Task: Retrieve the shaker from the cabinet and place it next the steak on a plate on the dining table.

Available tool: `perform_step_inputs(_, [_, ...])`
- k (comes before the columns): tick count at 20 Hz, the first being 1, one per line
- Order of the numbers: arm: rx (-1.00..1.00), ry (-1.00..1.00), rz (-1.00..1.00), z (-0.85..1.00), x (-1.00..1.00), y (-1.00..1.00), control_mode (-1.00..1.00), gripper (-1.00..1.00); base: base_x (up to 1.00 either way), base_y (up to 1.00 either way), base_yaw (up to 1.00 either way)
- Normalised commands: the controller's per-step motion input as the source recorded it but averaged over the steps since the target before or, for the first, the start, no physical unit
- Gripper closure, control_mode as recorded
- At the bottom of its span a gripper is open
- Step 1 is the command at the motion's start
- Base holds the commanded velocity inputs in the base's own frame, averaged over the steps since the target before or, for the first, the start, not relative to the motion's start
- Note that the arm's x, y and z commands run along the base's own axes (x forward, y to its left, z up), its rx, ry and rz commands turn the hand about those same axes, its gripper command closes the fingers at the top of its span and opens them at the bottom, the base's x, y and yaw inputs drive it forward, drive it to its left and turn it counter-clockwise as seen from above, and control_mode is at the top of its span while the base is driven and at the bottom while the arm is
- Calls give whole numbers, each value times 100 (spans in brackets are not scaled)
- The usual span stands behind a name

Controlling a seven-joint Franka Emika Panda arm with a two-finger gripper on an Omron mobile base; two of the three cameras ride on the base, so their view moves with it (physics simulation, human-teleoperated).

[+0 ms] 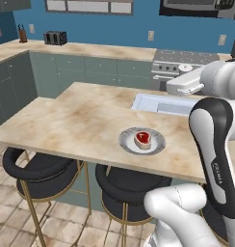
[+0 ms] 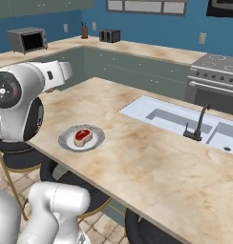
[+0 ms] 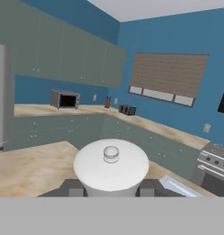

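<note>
In the hand view the shaker [image 3: 111, 165] sits between my two dark fingertips, and I look down on its pale rounded top with a small knob. My gripper [image 3: 111, 187] is shut on it and held high, facing the blue wall and the wall counters. The pale body is partly hidden under the top. On the dining table [image 1: 76, 120] lies the round grey plate [image 1: 157, 142] with the red steak [image 1: 143, 138] on it, near the front edge. The plate [image 2: 66, 139] and steak [image 2: 82, 135] also lie left of centre in the right base view. Cabinets are in view.
A pale inset sink [image 2: 159, 116] with a black faucet [image 2: 197, 126] lies in the island behind the plate. Black stools [image 1: 40, 173] with gold legs stand under the front edge. A stove [image 1: 182, 60], a toaster [image 1: 55, 37] and a microwave [image 2: 26, 39] line the wall counters.
</note>
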Motion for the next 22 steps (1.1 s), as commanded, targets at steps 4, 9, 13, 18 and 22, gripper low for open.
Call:
perform_step_inputs(4, [0,0,0,0,0,0,100,100,28,0,-1])
perform_step_inputs(9, [0,0,0,0,0,0,100,100,3,0,-1])
perform_step_inputs(13, [0,0,0,-2,0,0,-100,100,0,0,0])
perform_step_inputs(18, [0,0,2,-16,4,-20,-100,100,0,0,0])
perform_step_inputs(22, [1,0,13,-11,20,-39,-100,100,0,0,0])
